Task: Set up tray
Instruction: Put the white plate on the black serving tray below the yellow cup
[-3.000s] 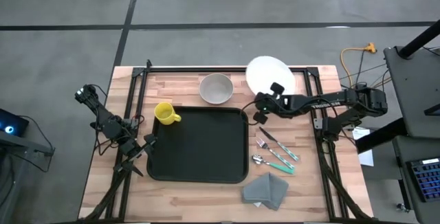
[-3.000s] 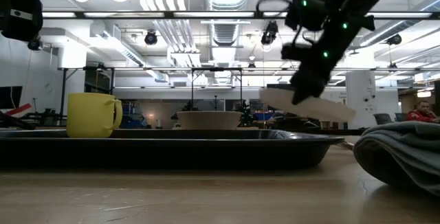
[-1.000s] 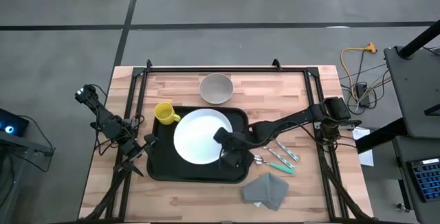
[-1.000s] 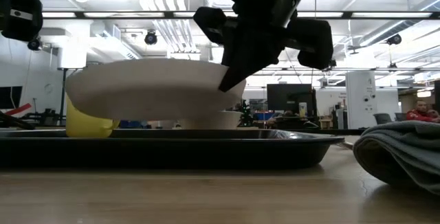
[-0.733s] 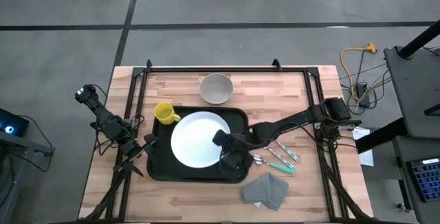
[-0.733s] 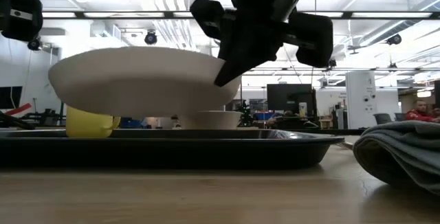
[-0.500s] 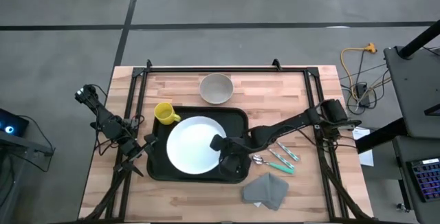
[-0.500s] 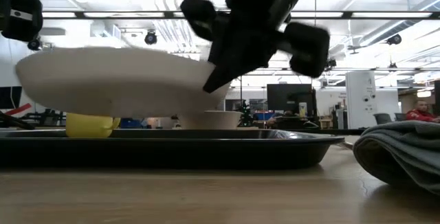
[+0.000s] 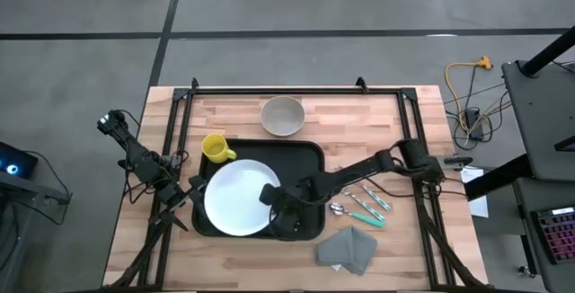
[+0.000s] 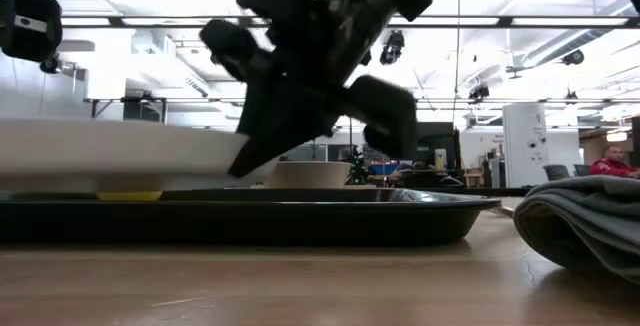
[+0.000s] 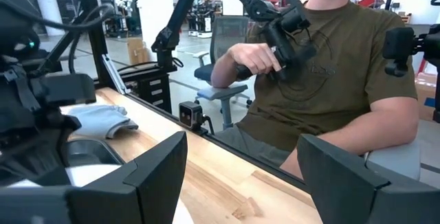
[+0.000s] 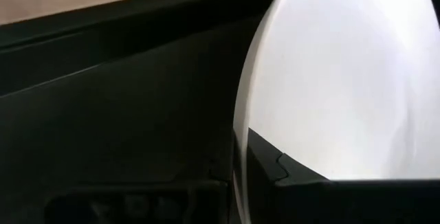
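The black tray (image 9: 301,163) lies in the middle of the wooden table. A white plate (image 9: 235,208) hangs low over the tray's near-left part. In the low view the plate (image 10: 110,154) looks level, just above the tray's rim (image 10: 300,209). My right gripper (image 9: 270,197) reaches in from the right and is shut on the plate's right edge. My left gripper (image 9: 191,188) waits open at the tray's left end, its fingers (image 11: 155,172) wide apart with nothing between them. My right gripper pinches the plate's rim (image 12: 242,124) on its right side, one finger (image 12: 323,193) on the upper face and the other under it. The fingers slant down from the table's right side. The plate sits about level; whether its underside touches the tray, I cannot tell.
A pale bowl (image 9: 282,116) stands behind the tray and a yellow mug (image 9: 216,147) at its far-left corner. Cutlery (image 9: 359,205) and a folded grey napkin (image 9: 349,248) lie to the tray's right. A person (image 11: 330,80) sits beyond the table.
My right gripper has carried the plate toward the table's left and near edges and downward, rolling as it went. The plate has come from beyond the tray's far-right corner to just over its near-left part and now looks level.
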`<control>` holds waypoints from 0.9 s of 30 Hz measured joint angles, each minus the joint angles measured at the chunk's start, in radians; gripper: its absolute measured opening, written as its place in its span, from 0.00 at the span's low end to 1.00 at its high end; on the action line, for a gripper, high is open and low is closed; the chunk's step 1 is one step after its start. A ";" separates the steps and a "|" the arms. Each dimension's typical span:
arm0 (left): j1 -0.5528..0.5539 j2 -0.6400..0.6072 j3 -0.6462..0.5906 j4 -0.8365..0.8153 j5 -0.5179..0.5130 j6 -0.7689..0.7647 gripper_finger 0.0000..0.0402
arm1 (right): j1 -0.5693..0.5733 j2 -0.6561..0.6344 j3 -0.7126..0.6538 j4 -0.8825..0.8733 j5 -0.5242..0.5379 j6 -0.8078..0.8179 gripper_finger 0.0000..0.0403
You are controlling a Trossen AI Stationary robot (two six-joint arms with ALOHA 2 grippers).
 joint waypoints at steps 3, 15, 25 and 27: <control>0.000 0.000 0.000 0.000 0.000 0.000 0.63 | 0.000 0.022 0.019 0.009 0.002 -0.014 0.02; 0.000 0.004 0.000 0.000 0.000 0.000 0.63 | 0.000 0.035 0.028 0.062 0.002 -0.008 0.02; 0.000 0.004 0.000 0.000 0.000 0.000 0.63 | 0.000 0.038 0.026 0.101 0.002 0.016 0.02; 0.000 0.004 0.000 0.000 0.001 0.000 0.63 | -0.001 0.038 0.024 0.110 0.002 0.017 0.02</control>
